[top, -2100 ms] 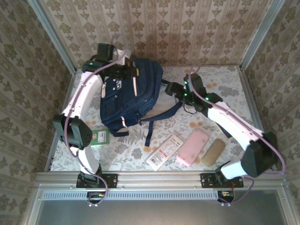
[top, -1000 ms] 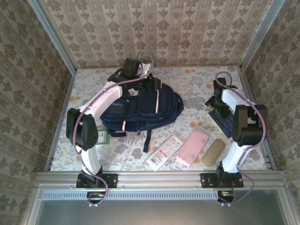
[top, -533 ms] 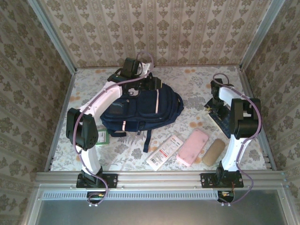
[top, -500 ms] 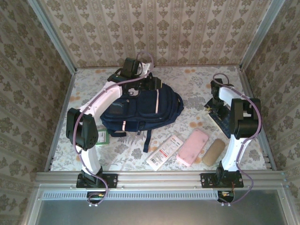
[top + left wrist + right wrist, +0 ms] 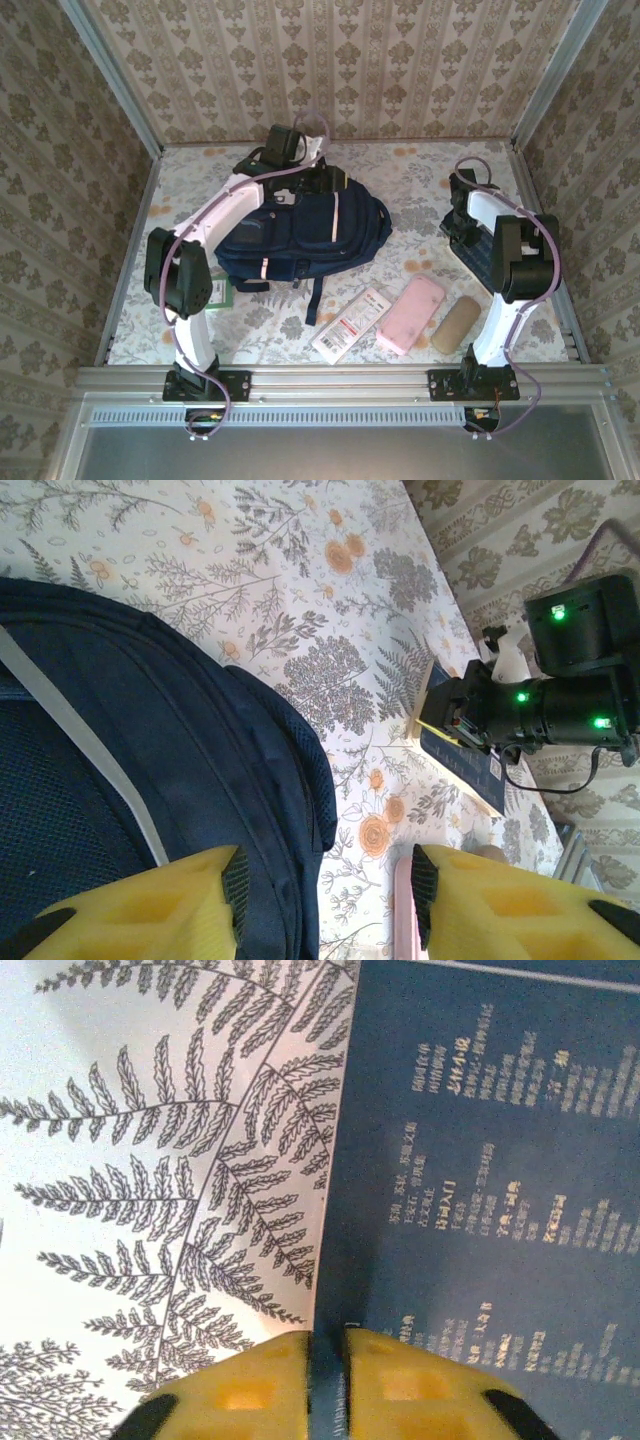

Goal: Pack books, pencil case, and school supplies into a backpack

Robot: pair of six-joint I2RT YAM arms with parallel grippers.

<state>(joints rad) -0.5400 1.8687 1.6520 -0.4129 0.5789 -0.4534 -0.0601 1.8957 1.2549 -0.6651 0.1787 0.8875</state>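
R gripper is closed tight on an edge of the navy book. It's a thin pinch. Book lies flat on table at right, well apart from the bag.

Risk: pinch may catch just the cover or a few pgs, so book fans open or slips out on lift, esp. w/ all the weight hanging off one edge.

L gripper is approx half open at bag's far end, straddling the fabric edge, not clamped on anything afaict. Can't tell if bag mouth is open. If it isn't, book jams vs fabric or shoves the bag.

Packet, pink pouch, tan pouch and green booklet are on table near front, unpacked.
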